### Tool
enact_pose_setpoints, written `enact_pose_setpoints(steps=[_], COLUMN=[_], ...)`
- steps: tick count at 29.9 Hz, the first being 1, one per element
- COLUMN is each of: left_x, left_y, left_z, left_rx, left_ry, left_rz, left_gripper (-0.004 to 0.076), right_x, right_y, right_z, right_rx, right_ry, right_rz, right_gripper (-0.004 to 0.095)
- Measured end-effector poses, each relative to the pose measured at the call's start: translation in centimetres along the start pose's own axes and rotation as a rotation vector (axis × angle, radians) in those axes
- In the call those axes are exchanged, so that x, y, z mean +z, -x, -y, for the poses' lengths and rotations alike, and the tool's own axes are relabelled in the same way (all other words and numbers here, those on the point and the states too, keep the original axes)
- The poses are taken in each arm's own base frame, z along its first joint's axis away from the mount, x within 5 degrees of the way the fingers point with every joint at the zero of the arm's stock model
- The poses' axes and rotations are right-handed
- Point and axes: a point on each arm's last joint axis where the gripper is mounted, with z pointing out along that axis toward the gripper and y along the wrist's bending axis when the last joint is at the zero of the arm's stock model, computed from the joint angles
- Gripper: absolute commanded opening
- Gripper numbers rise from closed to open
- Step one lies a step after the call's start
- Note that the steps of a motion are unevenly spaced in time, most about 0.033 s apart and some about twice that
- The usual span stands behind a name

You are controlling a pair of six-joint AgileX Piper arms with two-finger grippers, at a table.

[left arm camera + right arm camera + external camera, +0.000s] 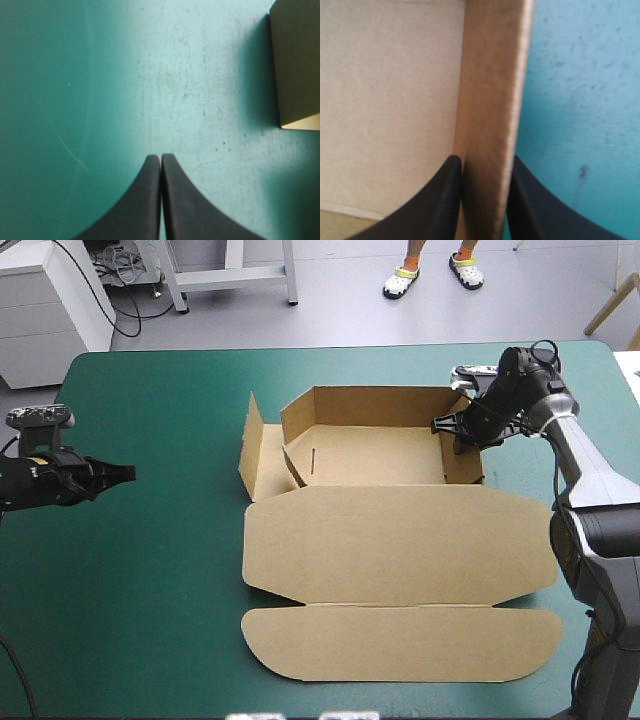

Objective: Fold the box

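Observation:
The brown box sits at the table's middle as an open tray with its walls raised. Its lid lies flat toward the front, ending in a rounded tuck flap. My right gripper is at the tray's right wall. In the right wrist view it is closing on that upright wall, one finger inside and one outside. My left gripper hovers far left, shut and empty, pointing at the box. In its own view the gripper faces the left flap from a distance.
A loose side flap stands tilted outward at the tray's left end. Teal-green cover stretches between my left gripper and the box. The tuck flap reaches close to the table's front edge.

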Motion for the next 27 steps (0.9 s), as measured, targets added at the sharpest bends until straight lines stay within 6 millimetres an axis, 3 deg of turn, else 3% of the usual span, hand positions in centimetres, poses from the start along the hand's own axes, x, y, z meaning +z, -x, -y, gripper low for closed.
enact_pose_setpoints(steps=[2, 7, 22, 25, 27], left_x=[0.0, 0.0, 0.0, 0.0, 0.0], left_y=[0.0, 0.0, 0.0, 0.0, 0.0], left_z=[0.0, 0.0, 0.0, 0.0, 0.0], left_rx=[0.0, 0.0, -0.001, 0.01, 0.031], left_ry=[0.0, 0.0, -0.001, -0.001, -0.001], left_rz=[0.0, 0.0, 0.0, 0.0, 0.0], left_gripper=[-0.001, -0.001, -0.0005, 0.0062, 0.0167], right_x=[0.0, 0.0, -0.8, -2.9, -4.7], right_y=[0.0, 0.0, 0.0, -0.2, -0.5], right_z=[0.0, 0.1, -0.2, -0.6, -0.9], right_rx=[-0.01, -0.018, -0.018, -0.029, -0.034], right_ry=[0.0, -0.006, 0.01, 0.01, 0.012], right_rz=[-0.001, -0.001, 0.017, 0.065, 0.102], right_gripper=[0.0209, -0.0016, -0.0019, -0.0019, -0.0019])
